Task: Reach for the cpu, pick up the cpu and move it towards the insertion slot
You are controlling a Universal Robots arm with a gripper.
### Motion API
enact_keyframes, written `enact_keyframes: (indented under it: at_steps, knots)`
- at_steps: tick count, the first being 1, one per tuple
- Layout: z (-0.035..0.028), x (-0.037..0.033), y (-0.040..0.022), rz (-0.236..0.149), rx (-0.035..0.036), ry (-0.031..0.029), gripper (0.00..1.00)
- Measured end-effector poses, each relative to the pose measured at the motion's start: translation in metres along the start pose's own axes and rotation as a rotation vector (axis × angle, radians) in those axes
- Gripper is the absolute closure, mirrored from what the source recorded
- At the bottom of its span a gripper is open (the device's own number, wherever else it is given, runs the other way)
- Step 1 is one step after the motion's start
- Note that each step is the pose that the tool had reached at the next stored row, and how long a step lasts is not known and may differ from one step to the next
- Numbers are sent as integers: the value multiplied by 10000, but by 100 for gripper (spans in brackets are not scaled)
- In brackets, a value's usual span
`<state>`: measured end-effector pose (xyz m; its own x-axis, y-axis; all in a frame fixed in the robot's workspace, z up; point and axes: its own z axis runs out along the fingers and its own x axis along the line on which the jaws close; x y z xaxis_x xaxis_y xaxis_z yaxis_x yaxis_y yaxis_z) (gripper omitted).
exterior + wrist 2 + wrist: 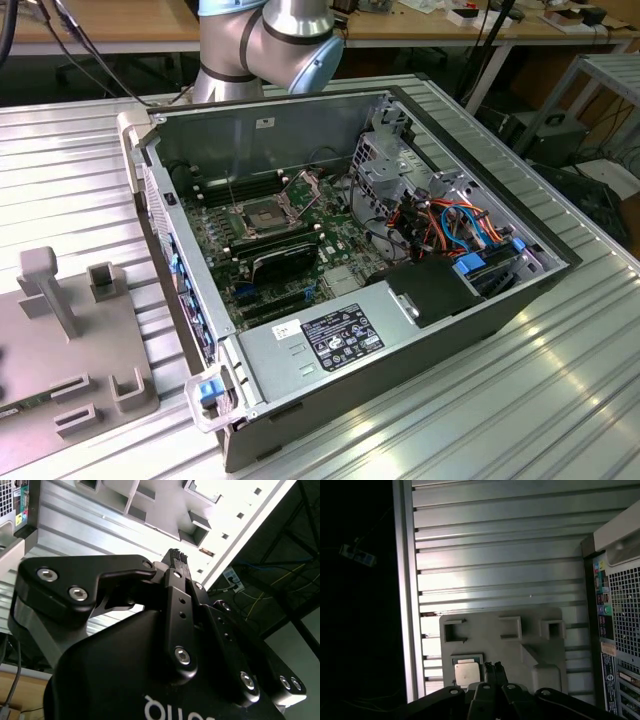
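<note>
The cpu point(467, 673), a small pale silvery square, lies flat in a dark-edged recess of the grey fixture plate point(490, 635). In the first wrist view my gripper point(493, 668) hangs above the plate just beside the cpu, fingers pressed together and holding nothing. The second wrist view has the black gripper point(176, 557) from behind, its fingertips closed. The insertion slot point(262, 215) is a metal-framed square socket with a dark centre on the motherboard inside the open computer case point(470, 310). Its thin bracket point(302, 186) stands hinged up.
The grey fixture plate point(60, 340) with raised pegs and brackets sits on the ribbed metal table at the exterior view's left of the case. The case wall point(620, 605) stands close to the plate. The arm's base point(265, 40) rises behind the case. Cables and a drive cage fill the case's far side.
</note>
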<state>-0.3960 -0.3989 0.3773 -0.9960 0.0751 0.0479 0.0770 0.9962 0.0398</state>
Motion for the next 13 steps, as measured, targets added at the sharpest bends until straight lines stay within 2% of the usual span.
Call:
enact_keyframes:
  at_steps: [13]
  knots:
    - [14,124,-25,0,0,0,89]
